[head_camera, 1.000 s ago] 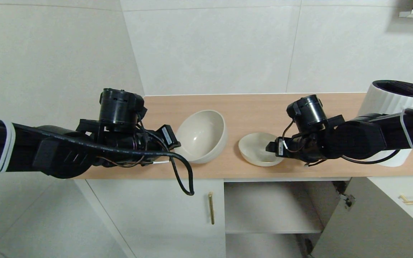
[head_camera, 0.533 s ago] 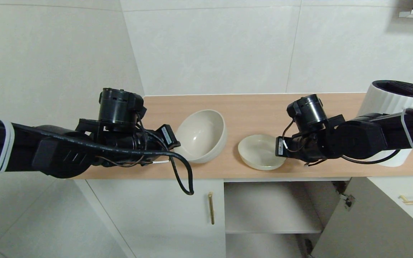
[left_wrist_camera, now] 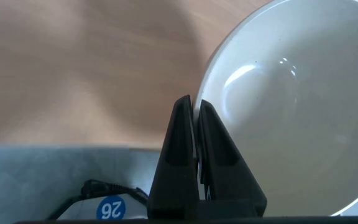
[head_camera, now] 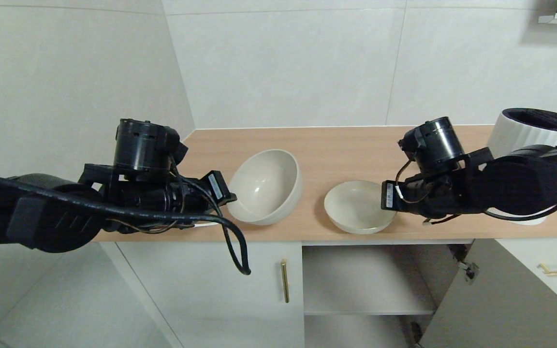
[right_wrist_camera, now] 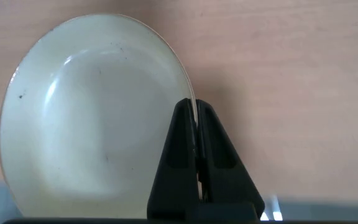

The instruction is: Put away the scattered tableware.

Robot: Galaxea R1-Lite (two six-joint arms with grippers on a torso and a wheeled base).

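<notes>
A large cream bowl (head_camera: 265, 191) stands tilted on the wooden counter (head_camera: 336, 145), left of centre. My left gripper (left_wrist_camera: 196, 112) is shut on the near-left rim of this large bowl (left_wrist_camera: 291, 99). To its right sits a smaller, shallow cream bowl (head_camera: 358, 210), close to the counter's front edge. My right gripper (right_wrist_camera: 196, 115) is shut on the rim of that small bowl (right_wrist_camera: 92, 118), on its right side. In the head view both arms come in from the sides at counter height.
A white ribbed container (head_camera: 535, 140) with a dark top stands on the counter at the far right, behind my right arm. Below the counter, a cabinet (head_camera: 365, 280) stands with its door (head_camera: 481, 299) swung open and a bare shelf inside. A tiled wall runs along the left.
Both arms have drawn slightly outward. The large bowl moved left and tipped more upright; the small bowl slid right and forward and now faces up more.
</notes>
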